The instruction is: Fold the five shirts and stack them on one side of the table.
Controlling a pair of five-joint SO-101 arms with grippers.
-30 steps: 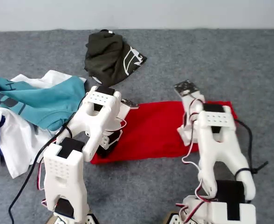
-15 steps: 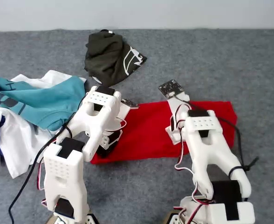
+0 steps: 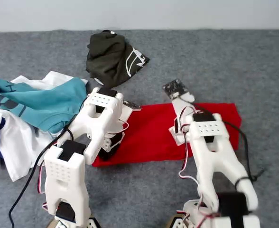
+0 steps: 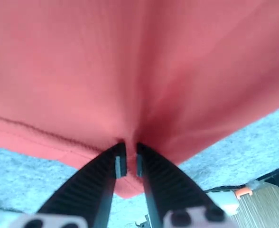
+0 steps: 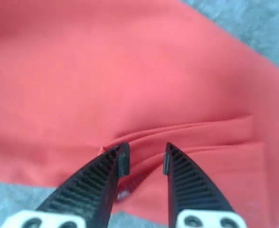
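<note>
Notably, your red shirt [image 3: 153,133] lay flat on the bench [image 3: 234,61], its long axis running from one claw across to the other. Your left claw [image 4: 127,164] was clamped on cloth at the shirt's near edge. Your right claw [image 5: 144,159] stood apart, with the shirt directly beneath its tips.

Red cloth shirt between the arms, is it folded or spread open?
Folded: the red cloth shirt lies as a flat rectangle, with layered edges in the right wrist view.

shirt heap [image 3: 35,102] left, open table [image 3: 253,66] right
</note>
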